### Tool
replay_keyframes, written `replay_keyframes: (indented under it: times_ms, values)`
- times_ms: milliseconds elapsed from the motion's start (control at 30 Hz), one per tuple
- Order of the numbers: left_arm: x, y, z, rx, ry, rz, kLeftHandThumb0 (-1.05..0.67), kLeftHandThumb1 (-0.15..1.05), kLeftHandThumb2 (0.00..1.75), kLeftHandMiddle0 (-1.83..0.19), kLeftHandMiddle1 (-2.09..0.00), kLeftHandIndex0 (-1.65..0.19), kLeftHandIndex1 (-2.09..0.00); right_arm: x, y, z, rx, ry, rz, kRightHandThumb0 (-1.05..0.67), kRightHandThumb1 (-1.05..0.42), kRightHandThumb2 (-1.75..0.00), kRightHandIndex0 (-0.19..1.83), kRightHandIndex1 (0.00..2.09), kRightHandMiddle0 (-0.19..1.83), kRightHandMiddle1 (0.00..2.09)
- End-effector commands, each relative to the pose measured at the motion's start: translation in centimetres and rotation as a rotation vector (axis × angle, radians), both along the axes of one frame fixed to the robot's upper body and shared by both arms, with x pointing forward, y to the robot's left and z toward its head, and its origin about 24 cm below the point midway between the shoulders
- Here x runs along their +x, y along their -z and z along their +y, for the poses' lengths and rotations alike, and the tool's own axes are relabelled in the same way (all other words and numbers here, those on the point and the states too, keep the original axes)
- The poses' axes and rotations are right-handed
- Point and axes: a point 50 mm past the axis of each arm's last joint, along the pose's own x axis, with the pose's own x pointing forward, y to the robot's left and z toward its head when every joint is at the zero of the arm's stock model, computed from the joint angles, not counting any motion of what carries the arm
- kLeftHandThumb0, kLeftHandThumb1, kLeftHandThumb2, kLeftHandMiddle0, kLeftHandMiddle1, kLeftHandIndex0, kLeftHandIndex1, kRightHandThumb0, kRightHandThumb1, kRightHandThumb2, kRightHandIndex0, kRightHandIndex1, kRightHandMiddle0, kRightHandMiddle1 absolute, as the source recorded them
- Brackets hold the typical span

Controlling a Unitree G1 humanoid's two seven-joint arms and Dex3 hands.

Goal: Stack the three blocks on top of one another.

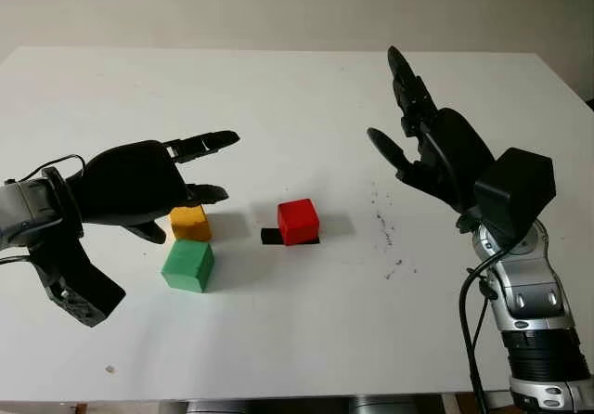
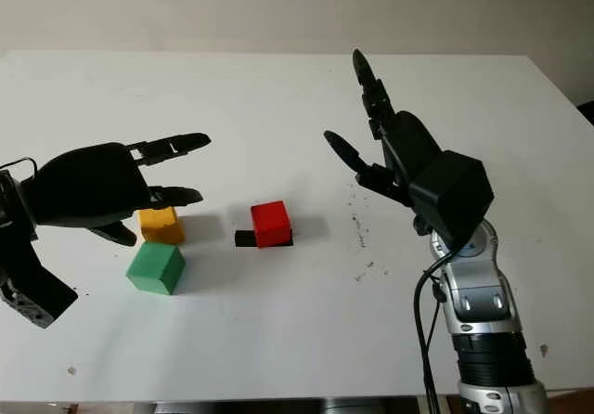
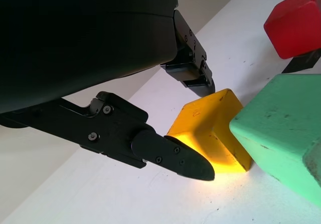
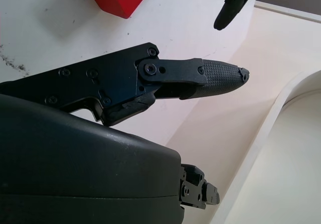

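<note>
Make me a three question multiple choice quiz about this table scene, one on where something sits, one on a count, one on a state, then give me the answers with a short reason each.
1. Which block lies nearest the left hand?
A. the yellow block
B. the red block
C. the green block

2. How many blocks are on the white table?
A. two
B. three
C. four

3. What is the state of the blocks now?
A. all three stacked in a tower
B. two stacked, one apart
C. none stacked, each sitting on the table

Answers:
1. A, the left hand hovers right over the yellow block, its fingertips close beside it in the left wrist view.
2. B, one yellow, one green and one red.
3. C, every block sits on the table itself; both hands are open, with the right hand raised at the right.
</note>
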Motion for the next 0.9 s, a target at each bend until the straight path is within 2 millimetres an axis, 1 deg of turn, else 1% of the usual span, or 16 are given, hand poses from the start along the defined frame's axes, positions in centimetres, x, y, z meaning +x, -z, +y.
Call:
replay_keyframes:
  times_ms: [0,133,167,200,233,267,333,400,467,567,700,800,867]
  values:
    - [0.0,0.4,-0.1,0.013,-0.005,0.011,-0.42,0.95,0.06,0.12,-0.06,-0.54,-0.27,-0.2,-0.6,-0.3,-0.008,0.011,-0.021,-0.70,-1.05,-0.42,-0.19,0.00,-0.16,0.06]
    - [0.1,0.4,0.0,0.021,-0.009,0.003,-0.41,0.94,0.05,0.10,-0.07,-0.56,-0.31,-0.2,-0.7,-0.4,-0.003,0.006,-0.022,-0.69,-1.05,-0.43,-0.19,0.00,-0.17,0.05]
    - [0.1,0.5,0.0,0.016,-0.009,0.003,-0.40,0.94,0.05,0.09,-0.06,-0.54,-0.40,-0.2,-0.7,-0.4,0.001,0.004,-0.020,-0.68,-1.05,-0.43,-0.19,0.00,-0.17,0.05]
    - [0.2,0.5,0.0,0.012,-0.009,0.005,-0.40,0.94,0.05,0.07,-0.06,-0.48,-0.58,-0.2,-0.7,-0.4,0.004,0.002,-0.019,-0.68,-1.05,-0.43,-0.19,0.00,-0.18,0.05]
    - [0.2,0.5,0.0,0.009,-0.008,0.005,-0.39,0.95,0.05,0.06,-0.06,-0.39,-0.85,-0.2,-0.7,-0.4,0.004,0.001,-0.020,-0.68,-1.05,-0.43,-0.19,0.00,-0.18,0.05]
    - [0.2,0.5,0.0,0.001,-0.001,0.001,-0.38,0.95,0.05,0.05,-0.06,-0.35,-1.01,-0.2,-0.7,-0.4,0.007,0.000,-0.019,-0.68,-1.05,-0.43,-0.19,0.00,-0.17,0.05]
    - [0.3,0.5,-0.1,-0.010,0.009,-0.009,-0.38,0.95,0.05,0.01,-0.07,-0.35,-1.17,-0.2,-0.7,-0.4,0.004,0.001,-0.019,-0.69,-1.05,-0.42,-0.19,0.00,-0.17,0.05]
    - [0.3,0.5,0.0,-0.015,0.016,-0.021,-0.37,0.95,0.05,-0.01,-0.07,-0.33,-1.26,-0.2,-0.7,-0.3,-0.003,0.004,-0.018,-0.69,-1.05,-0.43,-0.19,0.00,-0.17,0.05]
    - [0.4,0.4,0.0,-0.034,0.020,-0.025,-0.36,0.94,0.05,-0.03,-0.07,-0.34,-1.30,-0.1,-0.7,-0.3,-0.003,0.003,-0.020,-0.70,-1.05,-0.43,-0.19,0.00,-0.17,0.06]
    - [0.5,0.4,0.3,-0.135,-0.021,0.014,-0.41,0.95,0.06,-0.05,-0.07,-0.36,-1.31,-0.1,-0.7,-0.2,-0.009,0.003,-0.016,-0.69,-1.05,-0.43,-0.19,0.00,-0.17,0.05]
    - [1.0,-0.1,1.0,-0.346,-0.137,0.107,-0.45,0.96,0.06,-0.06,-0.07,-0.39,-1.29,0.0,-0.7,-0.1,-0.009,-0.005,-0.021,-0.69,-1.05,-0.43,-0.19,0.00,-0.17,0.05]
    - [1.4,-0.7,1.6,-0.464,-0.221,0.156,-0.45,0.98,0.06,-0.06,-0.06,-0.39,-1.25,0.1,-0.7,0.0,-0.005,-0.005,-0.017,-0.68,-1.05,-0.43,-0.19,0.00,-0.18,0.05]
    - [1.7,-1.0,2.2,-0.566,-0.263,0.177,-0.45,0.97,0.05,-0.07,-0.06,-0.42,-1.22,0.1,-0.7,0.1,-0.008,-0.001,-0.019,-0.69,-1.05,-0.42,-0.19,0.00,-0.18,0.05]
